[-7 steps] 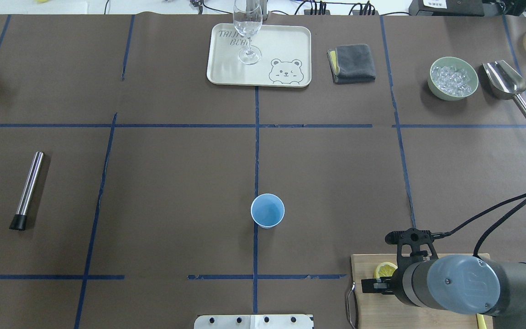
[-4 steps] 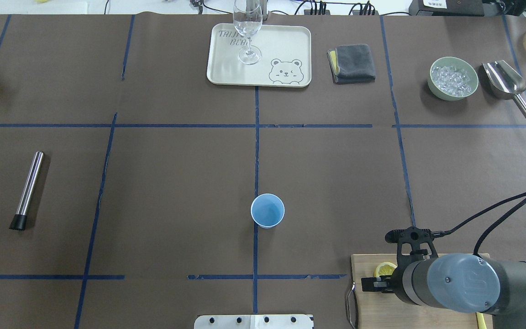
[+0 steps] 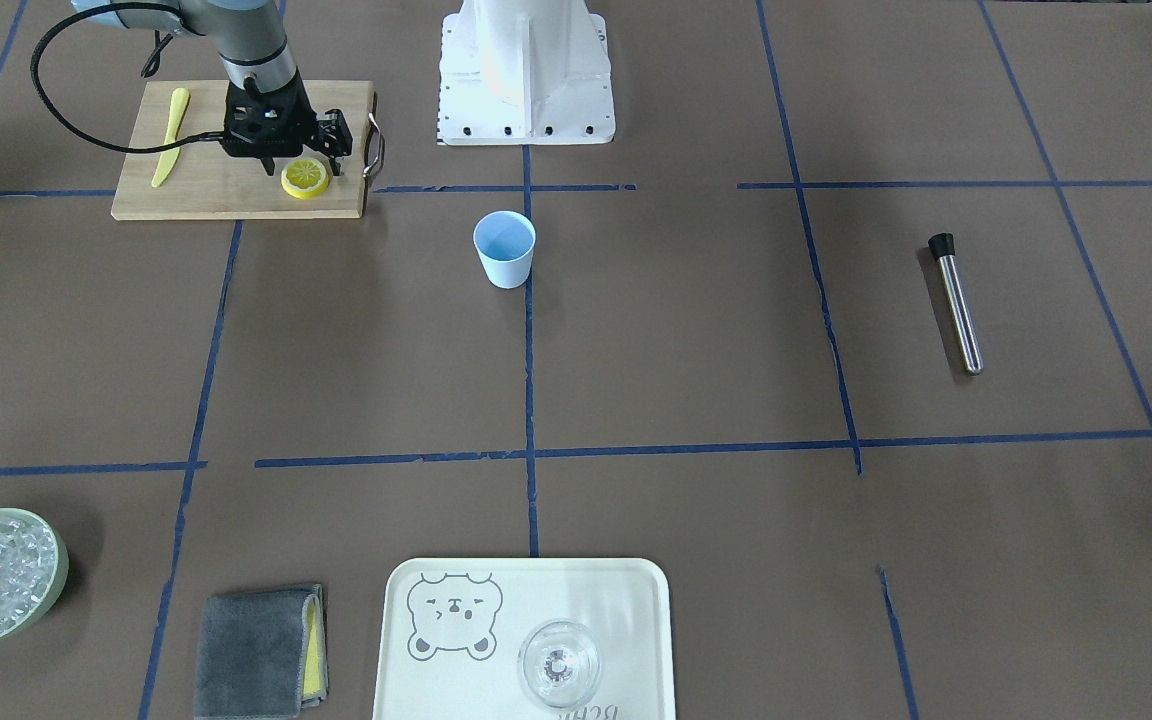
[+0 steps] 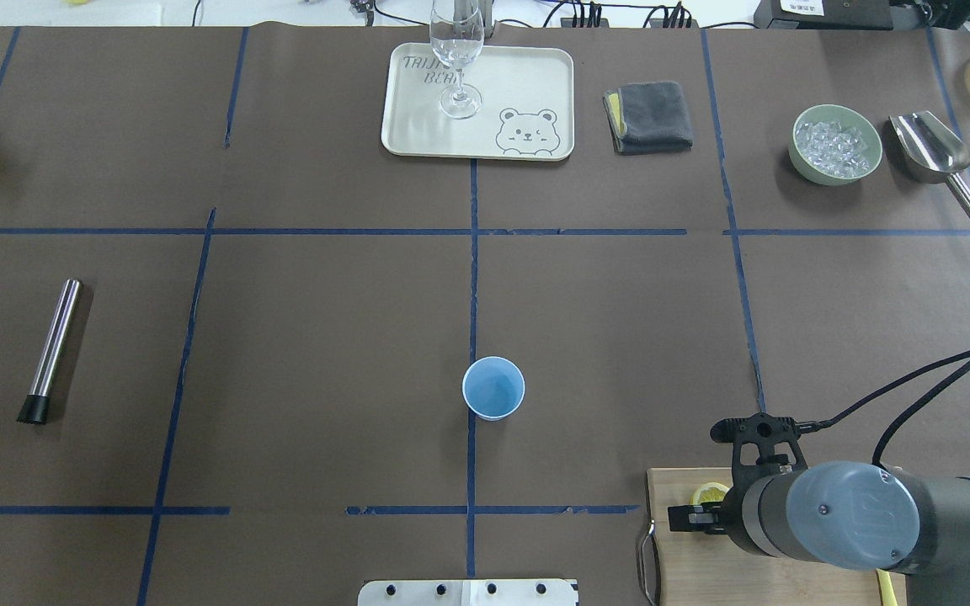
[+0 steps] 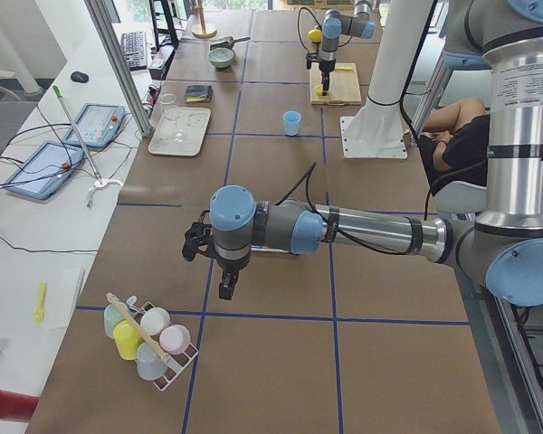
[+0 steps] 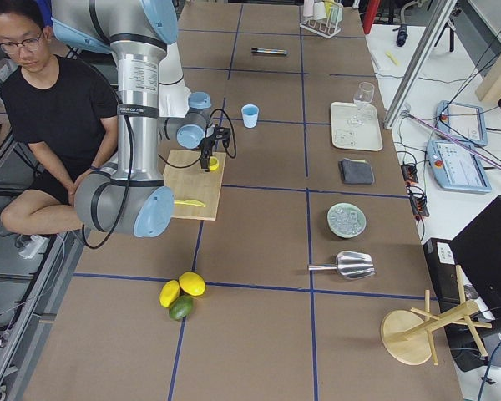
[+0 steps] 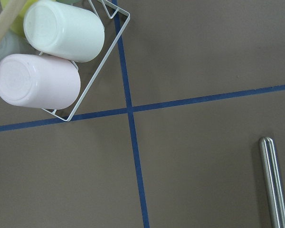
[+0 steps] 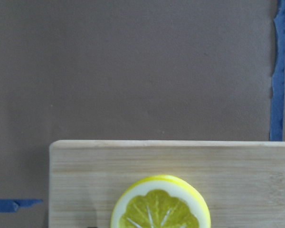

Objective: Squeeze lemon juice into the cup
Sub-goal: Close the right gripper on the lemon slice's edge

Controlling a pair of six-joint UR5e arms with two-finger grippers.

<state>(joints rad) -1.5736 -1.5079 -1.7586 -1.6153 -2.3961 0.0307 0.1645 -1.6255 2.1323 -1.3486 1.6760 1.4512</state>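
The lemon slice (image 3: 305, 178) lies flat on a wooden cutting board (image 3: 196, 195) at the robot's near right. My right gripper (image 3: 303, 160) is open and stands low over the slice, one finger on each side. In the overhead view the wrist hides most of the lemon (image 4: 711, 492). In the right wrist view the lemon (image 8: 160, 205) fills the bottom edge. The light-blue cup (image 3: 505, 250) stands upright at the table's middle (image 4: 493, 388), apart from the board. My left gripper (image 5: 222, 271) hovers over the table's left end; I cannot tell if it is open or shut.
A yellow plastic knife (image 3: 169, 137) lies on the board. A steel muddler (image 4: 51, 349) lies at the left. At the far edge are a tray (image 4: 527, 84) with a stemmed glass (image 4: 457, 59), a grey cloth (image 4: 649, 116), a bowl of ice (image 4: 836, 144) and a scoop (image 4: 931, 151). A rack of cups (image 5: 145, 330) sits below the left gripper.
My right wrist has shifted a little over the board, and it still covers most of the lemon slice. The cup has not moved.
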